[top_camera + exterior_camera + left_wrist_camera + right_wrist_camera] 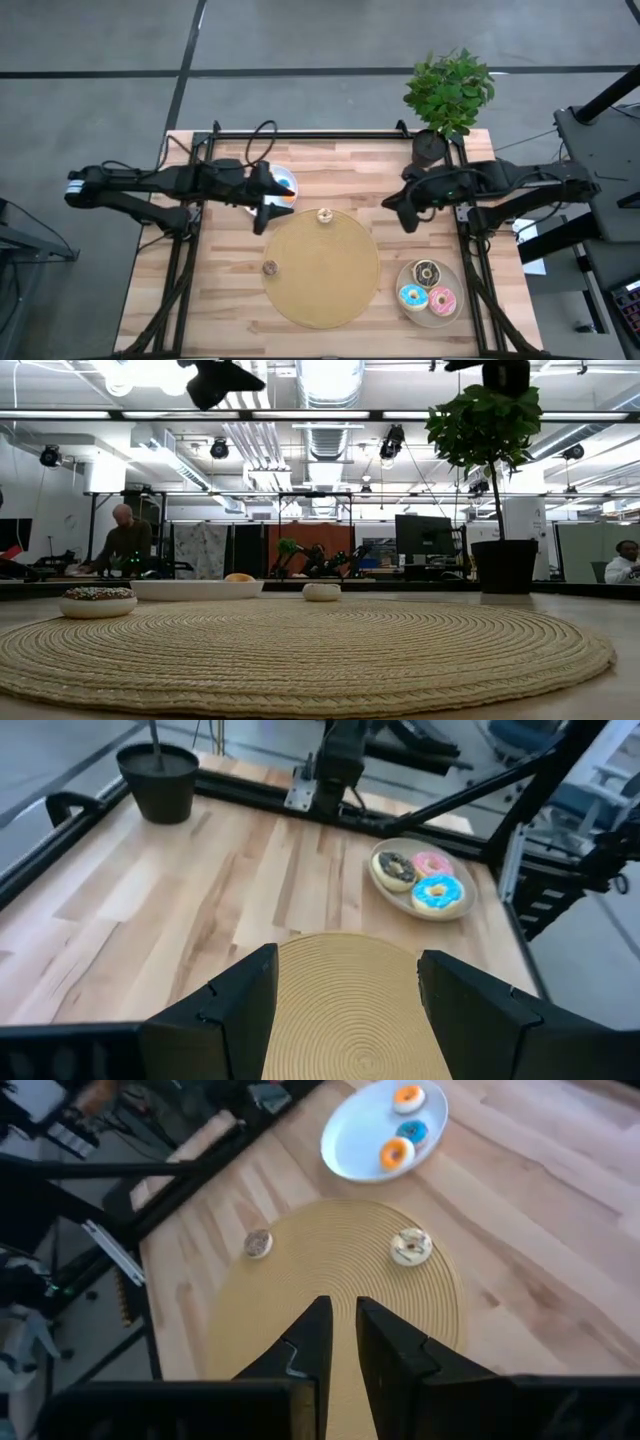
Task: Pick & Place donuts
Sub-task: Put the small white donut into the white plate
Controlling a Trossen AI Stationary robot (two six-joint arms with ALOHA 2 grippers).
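Three iced donuts, chocolate (428,273), blue (412,296) and pink (443,298), lie on a beige plate (452,316) at the near right. Small orange and blue donuts (397,1152) lie on a white plate (350,1142) at the far left. Two more small donuts rest on the round tan board (320,285): a pale one (411,1246) near its far edge and a brown one (258,1243) at its left. My left gripper (345,1010) hangs open above the board's far left edge, beside the white plate. My right gripper (342,1330) hangs shut and holding nothing above the table just past the board's far right edge.
A potted plant (447,95) stands at the far right corner of the table, its black pot (158,780) close to the right arm. Black frame rails (180,270) run along the table's left and right sides. Bare wood (200,890) lies between the board and the far edge.
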